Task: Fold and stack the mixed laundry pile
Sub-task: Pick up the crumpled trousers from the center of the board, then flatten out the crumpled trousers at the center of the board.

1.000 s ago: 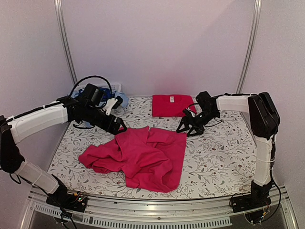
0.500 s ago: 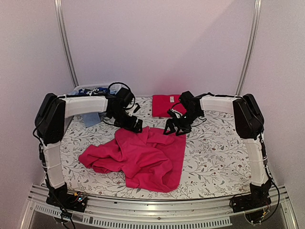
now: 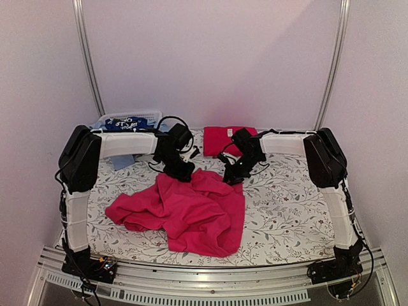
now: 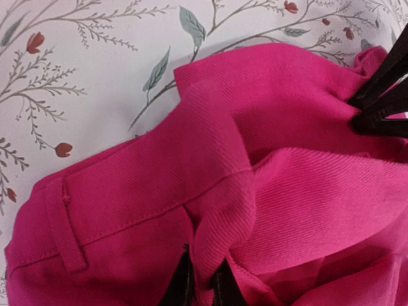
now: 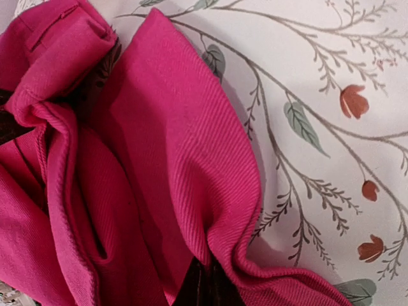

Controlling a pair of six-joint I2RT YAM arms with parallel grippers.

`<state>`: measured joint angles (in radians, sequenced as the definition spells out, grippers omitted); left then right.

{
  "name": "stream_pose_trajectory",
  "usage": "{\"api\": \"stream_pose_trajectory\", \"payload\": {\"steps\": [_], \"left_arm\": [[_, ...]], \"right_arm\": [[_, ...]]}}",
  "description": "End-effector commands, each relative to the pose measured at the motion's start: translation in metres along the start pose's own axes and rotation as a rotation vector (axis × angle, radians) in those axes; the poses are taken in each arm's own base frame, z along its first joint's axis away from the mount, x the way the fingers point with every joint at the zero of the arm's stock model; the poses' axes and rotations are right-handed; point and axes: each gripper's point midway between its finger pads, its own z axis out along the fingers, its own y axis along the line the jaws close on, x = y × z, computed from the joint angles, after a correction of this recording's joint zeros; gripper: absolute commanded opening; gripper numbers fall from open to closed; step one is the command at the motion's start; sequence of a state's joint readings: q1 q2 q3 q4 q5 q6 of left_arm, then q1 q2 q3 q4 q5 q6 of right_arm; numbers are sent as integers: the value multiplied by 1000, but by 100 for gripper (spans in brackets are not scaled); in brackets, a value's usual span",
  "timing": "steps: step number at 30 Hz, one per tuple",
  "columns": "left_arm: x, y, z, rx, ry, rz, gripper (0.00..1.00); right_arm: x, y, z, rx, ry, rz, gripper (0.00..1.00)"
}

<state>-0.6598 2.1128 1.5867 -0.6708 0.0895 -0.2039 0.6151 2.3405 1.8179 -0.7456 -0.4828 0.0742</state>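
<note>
Magenta garment (image 3: 191,213) lies crumpled mid desk (image 3: 287,204); left fingers (image 4: 182,288) clamped on a fold of its far edge; right fingers (image 5: 200,285) clamped on same edge, further right. Folded red piece (image 3: 224,140) lies far centre.

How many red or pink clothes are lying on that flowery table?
2. A crumpled magenta garment lies in the middle, and a folded red piece sits at the back, partly behind an arm. The crumpled heap may hide more.

Robot test cell, lab-like: plain pale walls (image 3: 210,57), metal frame posts (image 3: 89,57), aluminium base rail (image 3: 210,279), floral-covered table (image 3: 293,204).
</note>
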Motion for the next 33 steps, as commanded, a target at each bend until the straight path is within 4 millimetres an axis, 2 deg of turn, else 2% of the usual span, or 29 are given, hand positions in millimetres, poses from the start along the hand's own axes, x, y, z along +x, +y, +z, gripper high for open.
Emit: {"api": "stream_pose_trajectory", "payload": {"steps": [1,2,5,6,7,8,11,12,13,15,16,17,18,19,20,21,23,26,29,30,33], "left_arm": [[-57,-7,-59,40,-219,-10,0],[-67,-8,-71,48,-259,-10,0],[-99,-10,-114,50,-391,-4,0],[-108,-12,-129,53,-437,0,0],[-118,-14,-144,55,-486,5,0],[-126,-16,-159,63,-530,9,0],[-146,-22,-206,87,-661,8,0],[-149,-20,-222,91,-703,-6,0],[-149,-17,-237,92,-747,-26,0],[-140,-12,-262,117,-822,-51,0],[-128,-11,-265,134,-843,-50,0],[-113,-9,-270,148,-871,-49,0],[-97,-8,-272,162,-891,-47,0],[-75,-6,-263,173,-881,-47,0],[-45,2,-242,169,-838,-63,0],[-23,11,-232,157,-816,-95,0],[21,26,-219,149,-779,-171,1],[79,57,-211,88,-753,-392,30],[125,90,-223,16,-828,-653,48],[135,96,-230,6,-862,-697,58],[149,105,-242,-21,-905,-743,66]], "right_arm": [[40,-33,6,45,96,160,0],[32,-36,-12,36,49,187,0],[23,-65,-61,47,-71,294,0],[18,-73,-87,57,-132,321,0],[20,-90,-106,78,-173,366,0],[23,-99,-126,95,-212,400,0],[44,-130,-179,154,-312,517,0],[55,-141,-191,167,-336,563,0],[66,-145,-209,179,-380,602,0],[92,-153,-228,186,-425,687,0],[107,-155,-232,191,-431,724,0],[117,-151,-242,202,-458,735,0],[129,-146,-244,215,-457,751,0],[142,-144,-241,227,-444,767,0],[155,-138,-240,234,-441,778,0],[167,-135,-235,234,-427,806,0],[189,-136,-236,255,-445,859,0],[206,-135,-225,247,-434,898,0],[210,-133,-209,195,-395,901,0],[213,-135,-202,189,-373,908,0],[212,-141,-196,194,-355,906,0]]}}
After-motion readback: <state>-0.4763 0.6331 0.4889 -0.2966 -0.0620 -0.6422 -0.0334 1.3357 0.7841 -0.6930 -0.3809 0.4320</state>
